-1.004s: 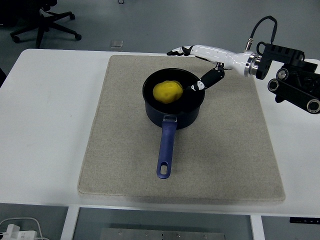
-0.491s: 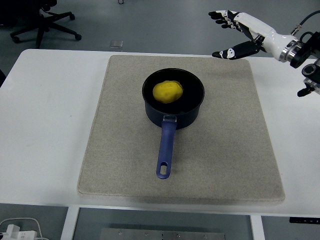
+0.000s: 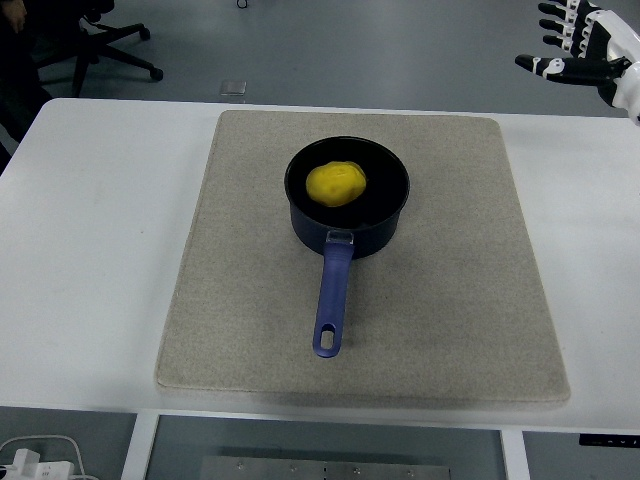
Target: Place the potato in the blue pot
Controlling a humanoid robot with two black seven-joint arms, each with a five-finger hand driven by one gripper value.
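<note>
Potato, round, yellow and smooth-skinned point(image 3: 335, 184), sitting inside dark blue metal pot point(image 3: 395, 215) on beige woven mat point(image 3: 250, 300), long blue handle pointing toward near table edge. Right white-and-black hand point(image 3: 580, 45) now withdrawn to upper right corner, well apart from pot, fingers spread, holding nothing.

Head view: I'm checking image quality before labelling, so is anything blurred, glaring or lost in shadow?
Head view: lighting is even and soft; the potato and pot are sharp, with no glare. The pot's dark inside hides detail around the potato. A faint shadow lies under the handle on the mat. The right hand, open, is cropped at the top right corner.
</note>
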